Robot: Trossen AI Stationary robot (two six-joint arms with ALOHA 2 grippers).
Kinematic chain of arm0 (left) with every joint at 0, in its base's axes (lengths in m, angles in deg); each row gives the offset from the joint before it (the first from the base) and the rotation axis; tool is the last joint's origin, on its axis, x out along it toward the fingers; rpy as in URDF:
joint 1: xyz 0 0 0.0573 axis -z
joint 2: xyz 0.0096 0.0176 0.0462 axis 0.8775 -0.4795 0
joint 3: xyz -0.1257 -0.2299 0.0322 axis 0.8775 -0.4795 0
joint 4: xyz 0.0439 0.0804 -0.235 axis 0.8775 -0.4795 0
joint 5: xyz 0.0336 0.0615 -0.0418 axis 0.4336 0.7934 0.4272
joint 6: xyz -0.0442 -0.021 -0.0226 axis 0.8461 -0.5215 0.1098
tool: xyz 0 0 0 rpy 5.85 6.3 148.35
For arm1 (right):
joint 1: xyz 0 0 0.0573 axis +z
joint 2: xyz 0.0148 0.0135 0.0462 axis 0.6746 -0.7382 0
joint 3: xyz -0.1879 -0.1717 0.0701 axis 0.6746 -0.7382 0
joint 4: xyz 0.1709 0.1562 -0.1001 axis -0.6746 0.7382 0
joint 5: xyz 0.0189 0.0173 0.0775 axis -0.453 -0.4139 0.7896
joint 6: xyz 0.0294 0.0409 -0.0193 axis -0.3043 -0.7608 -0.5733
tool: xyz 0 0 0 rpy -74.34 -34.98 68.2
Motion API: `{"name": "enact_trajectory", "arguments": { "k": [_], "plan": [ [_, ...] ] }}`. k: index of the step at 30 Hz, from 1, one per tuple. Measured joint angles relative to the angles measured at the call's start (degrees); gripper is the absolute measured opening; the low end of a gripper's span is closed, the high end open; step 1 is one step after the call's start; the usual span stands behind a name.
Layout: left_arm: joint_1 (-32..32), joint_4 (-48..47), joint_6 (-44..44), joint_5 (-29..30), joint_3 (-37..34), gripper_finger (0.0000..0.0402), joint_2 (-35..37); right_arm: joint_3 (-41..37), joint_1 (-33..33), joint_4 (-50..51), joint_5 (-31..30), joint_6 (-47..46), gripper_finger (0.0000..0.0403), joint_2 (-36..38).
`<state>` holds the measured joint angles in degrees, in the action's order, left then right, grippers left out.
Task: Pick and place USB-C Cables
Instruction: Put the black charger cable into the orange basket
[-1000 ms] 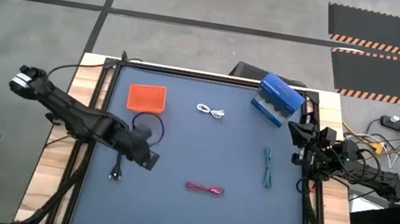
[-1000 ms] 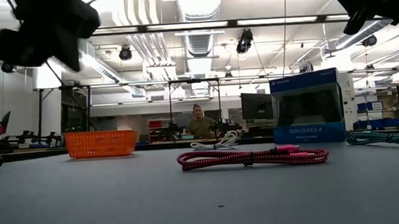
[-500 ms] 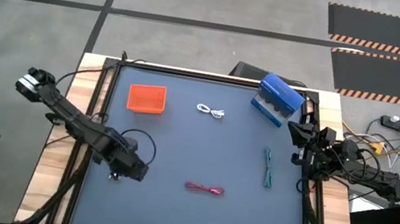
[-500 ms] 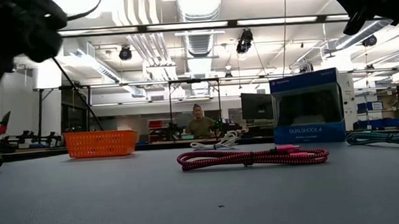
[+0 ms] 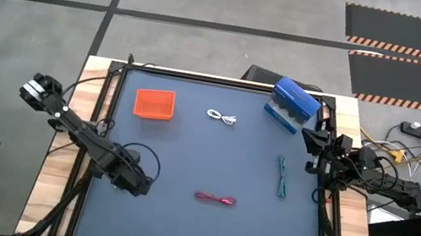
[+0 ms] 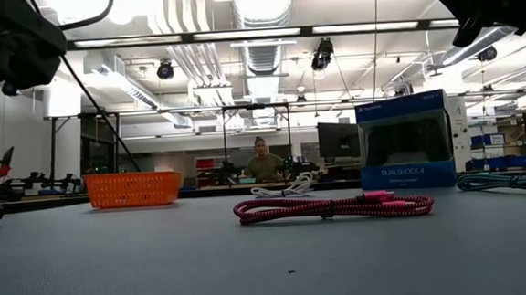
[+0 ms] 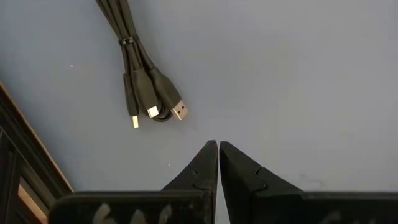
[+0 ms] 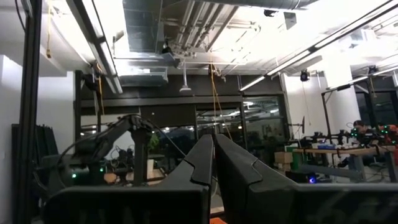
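Left gripper [image 7: 218, 144] fingers pressed together, holding nothing, hovering low over the surface [image 5: 177, 215] just beside the black USB-C cable [image 7: 146, 93] near the left edge. Right gripper [image 5: 311, 139] likewise pinched shut and empty, parked at the right edge near the blue box [image 5: 291, 104]. No cable in the orange tray [image 5: 154, 103] yet — none of the four appears placed. White cable [image 5: 222, 117] lying mid-surface toward the far edge, teal cable [image 5: 281, 176] toward the right, red-pink cable [image 5: 216, 199] nearer the front. By the look of it, barely begun: black cable likely first — fingers need opening before any grasp.
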<state>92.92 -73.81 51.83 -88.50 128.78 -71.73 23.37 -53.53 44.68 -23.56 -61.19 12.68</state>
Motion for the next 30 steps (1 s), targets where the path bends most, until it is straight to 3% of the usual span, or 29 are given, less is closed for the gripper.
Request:
{"name": "enact_trajectory", "arguments": {
  "k": [8, 22, 30],
  "plan": [
    [0.0, -0.1, -1.6, -0.2, -0.2, 0.0018, -1.5, 0.0, 0.0, 0.0, -0.1, 0.0, 0.0009, 0.0],
    [0.0, -2.0, -0.8, -0.2, -6.9, 0.0161, -1.5, 0.0, 0.0, 0.0, 0.0, 0.0, 0.0009, 0.0],
    [-0.1, -1.4, 0.1, -0.1, -10.7, 0.0176, -1.4, 0.0, 0.0, 0.0, -0.1, 0.5, 0.0009, 0.0]
  ]
}}
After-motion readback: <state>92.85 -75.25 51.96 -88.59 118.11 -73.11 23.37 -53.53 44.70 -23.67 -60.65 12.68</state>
